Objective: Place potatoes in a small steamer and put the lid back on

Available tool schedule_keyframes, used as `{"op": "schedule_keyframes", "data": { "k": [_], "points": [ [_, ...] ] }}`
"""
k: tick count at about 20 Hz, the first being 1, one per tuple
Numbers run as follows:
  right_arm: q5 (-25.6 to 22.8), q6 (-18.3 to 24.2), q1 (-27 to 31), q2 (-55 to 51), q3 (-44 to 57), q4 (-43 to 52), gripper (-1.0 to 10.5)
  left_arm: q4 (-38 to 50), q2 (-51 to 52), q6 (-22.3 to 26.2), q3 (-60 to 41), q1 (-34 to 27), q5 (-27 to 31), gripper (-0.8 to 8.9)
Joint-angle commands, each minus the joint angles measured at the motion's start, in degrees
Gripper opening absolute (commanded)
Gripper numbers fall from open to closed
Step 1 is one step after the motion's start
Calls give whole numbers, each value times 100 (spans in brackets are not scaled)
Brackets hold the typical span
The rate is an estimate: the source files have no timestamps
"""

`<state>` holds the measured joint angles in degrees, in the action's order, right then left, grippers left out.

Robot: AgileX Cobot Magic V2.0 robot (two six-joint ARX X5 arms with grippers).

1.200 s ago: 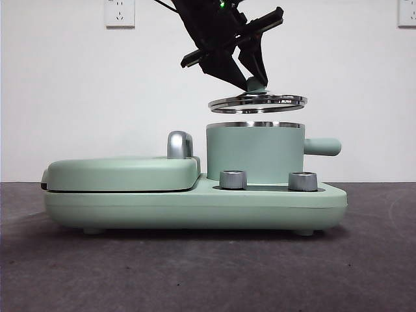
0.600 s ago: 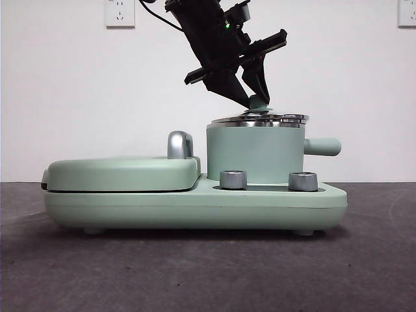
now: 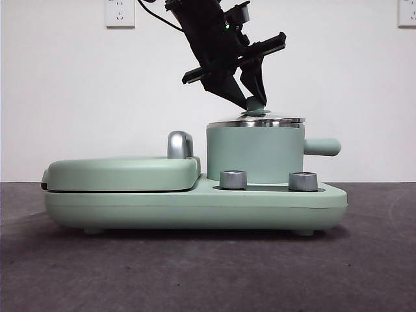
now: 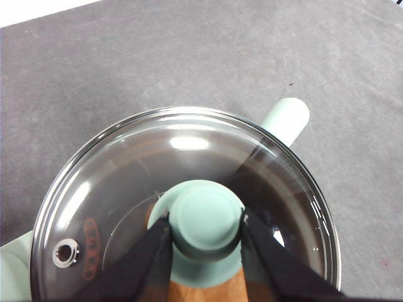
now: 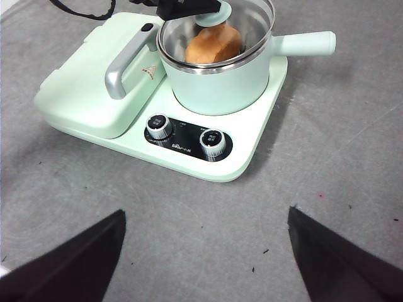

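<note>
The small mint-green steamer (image 3: pixel 255 153) stands on the right of the appliance base, its side handle (image 3: pixel 323 146) pointing right. The glass lid (image 3: pixel 257 121) lies level on the steamer's steel rim. My left gripper (image 3: pixel 255 103) comes down from above and is shut on the lid's green knob (image 4: pixel 206 217). The orange-brown potato (image 5: pixel 213 43) lies inside the steamer and shows through the glass (image 4: pixel 189 292). My right gripper (image 5: pixel 206 214) is open and empty, held back over the bare table in front of the appliance.
The flat mint-green griddle cover (image 3: pixel 123 172) with its chrome handle (image 3: pixel 180 144) fills the left half of the base (image 3: pixel 195 208). Two steel dials (image 3: pixel 233 179) (image 3: pixel 303 181) sit in front of the steamer. Grey table all around.
The left gripper has lowered the lid from a tilted hover above the steamer down onto the rim, where it now lies level. The gripper still grips the knob.
</note>
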<state>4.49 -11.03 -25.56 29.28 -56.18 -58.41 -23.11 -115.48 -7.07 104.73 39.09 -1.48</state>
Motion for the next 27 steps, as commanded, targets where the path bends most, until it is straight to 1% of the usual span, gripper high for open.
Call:
{"op": "schedule_keyframes", "data": {
  "k": [1,5,11,14,19,23,27],
  "points": [
    [-7,-105,-35,11,-46,52,409,-2,-98,-48,173,31,96,17],
    [-7,-164,-35,11,-46,55,409,-28,-44,-251,173,28,96,17],
    [-7,-181,-35,11,-46,55,409,-42,-13,-251,190,28,96,17],
    [-4,-186,-35,11,-46,52,409,-66,-13,-192,356,31,96,17],
    [-4,-203,-35,11,-46,52,409,-608,-13,-136,903,31,138,17],
    [-2,-205,-35,11,-46,50,409,-632,-22,-144,905,31,138,17],
    [-2,-203,-35,11,-46,50,409,-743,-87,-299,905,57,138,17]
  ]
}}
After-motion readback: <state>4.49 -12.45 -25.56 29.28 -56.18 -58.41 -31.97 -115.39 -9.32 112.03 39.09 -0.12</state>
